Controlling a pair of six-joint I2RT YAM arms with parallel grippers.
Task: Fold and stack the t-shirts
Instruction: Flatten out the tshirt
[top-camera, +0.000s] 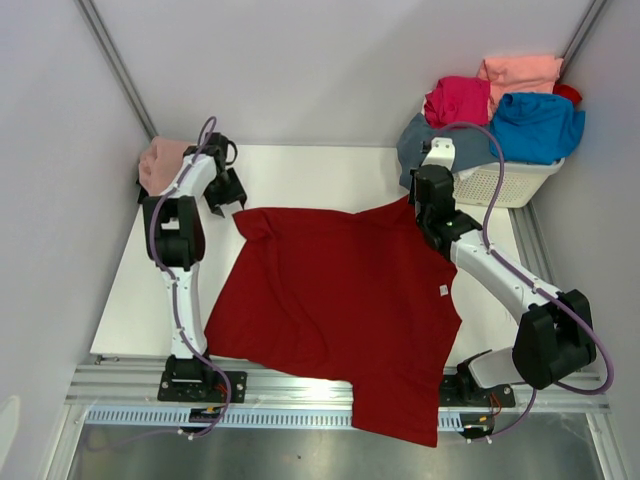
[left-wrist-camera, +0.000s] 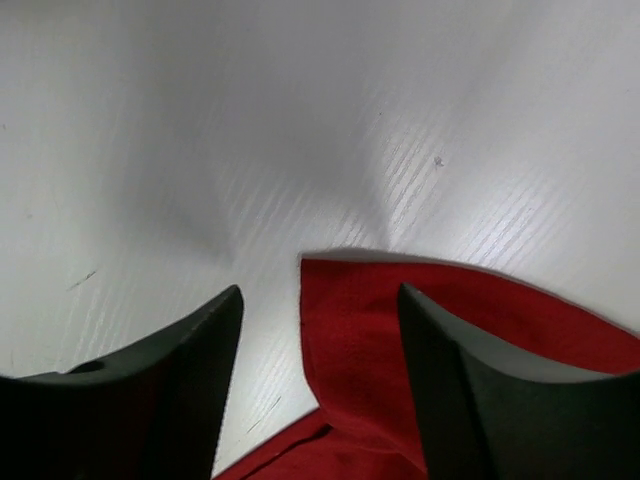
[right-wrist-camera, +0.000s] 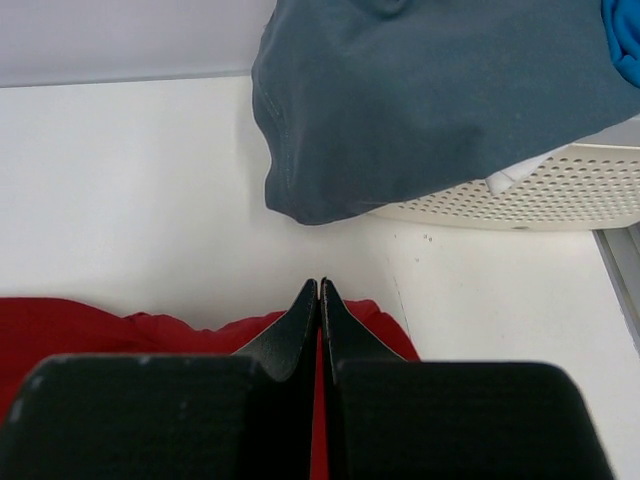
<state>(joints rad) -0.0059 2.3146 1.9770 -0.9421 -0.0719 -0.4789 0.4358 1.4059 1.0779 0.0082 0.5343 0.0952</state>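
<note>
Top view, shirt: the large dark red cloth t-shirt (top-camera: 340, 310) lies spread over the white bench (top-camera: 130, 290) between the two arms, its near hem hanging over the front edge.
Top view, left gripper: the left gripper (top-camera: 231, 205) sits at the shirt's far left corner, just beside the cloth.
Top view, right gripper: the right gripper (top-camera: 418, 205) holds up the far right corner, where the cloth rises to a point.
Top view, room: bare bench shows on the left side and along the far side. A white lattice plastic basket (top-camera: 510, 182) stands in the far right corner, close behind the right gripper.
Top view, other shirts: a slate grey-blue t-shirt (top-camera: 420, 140) droops over the basket's rim, with a magenta t-shirt (top-camera: 458, 100), a salmon t-shirt (top-camera: 520, 70) and a bright blue t-shirt (top-camera: 540, 125) heaped above. A dusty pink t-shirt (top-camera: 160, 160) lies at the far left edge, partly behind the left arm.
Left wrist view, gripper: the left gripper (left-wrist-camera: 320, 290) has its fingers apart and holds nothing. The shirt's corner (left-wrist-camera: 350, 320) lies on the bench (left-wrist-camera: 200, 150) between them and runs under one finger.
Left wrist view, cut off: the rest of the shirt is out of frame.
Right wrist view, gripper: the right gripper (right-wrist-camera: 318, 285) is pressed together on the shirt (right-wrist-camera: 100, 320), with a thin red strip between the fingers.
Right wrist view, ahead: the grey-blue shirt (right-wrist-camera: 430, 100) overhangs the basket (right-wrist-camera: 560, 190), with bare bench (right-wrist-camera: 120, 180) between it and the fingertips.
Right wrist view, hidden: the fingers hide how much cloth is caught.
</note>
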